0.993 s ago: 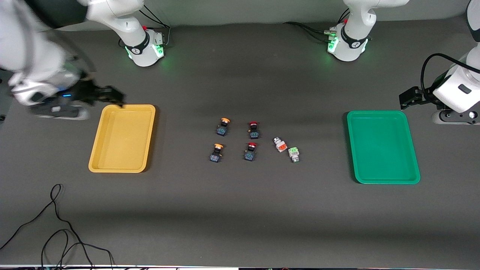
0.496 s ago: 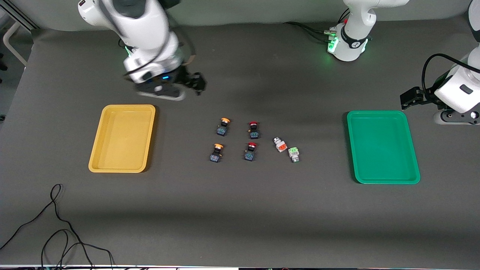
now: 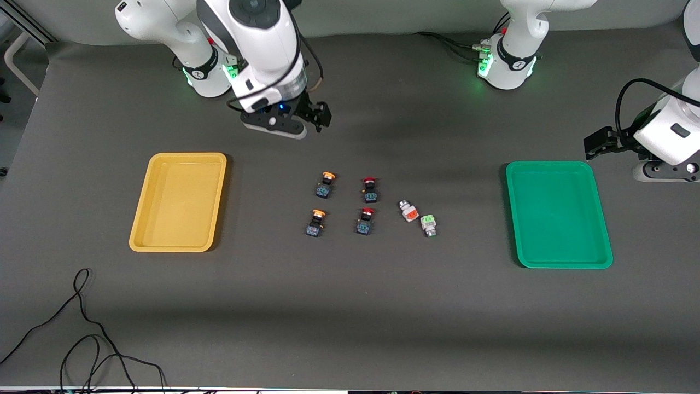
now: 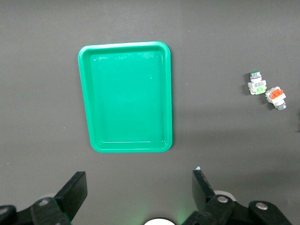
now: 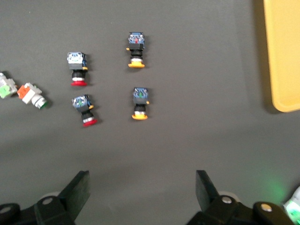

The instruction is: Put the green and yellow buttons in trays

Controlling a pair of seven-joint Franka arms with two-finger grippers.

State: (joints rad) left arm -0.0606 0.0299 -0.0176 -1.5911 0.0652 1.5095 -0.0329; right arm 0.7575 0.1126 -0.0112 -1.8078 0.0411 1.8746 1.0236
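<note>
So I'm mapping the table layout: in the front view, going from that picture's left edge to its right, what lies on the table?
yellow tray → two yellow-capped buttons → two red-capped buttons → orange-capped button → green-capped button → green tray

text: none legible | labels: none | numbers: none

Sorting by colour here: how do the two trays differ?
The yellow tray lies toward the right arm's end of the table; the green tray lies toward the left arm's end. The green tray reaches slightly nearer the front camera than the yellow tray. Both are shallow, round-cornered rectangles, still holding no buttons.
</note>
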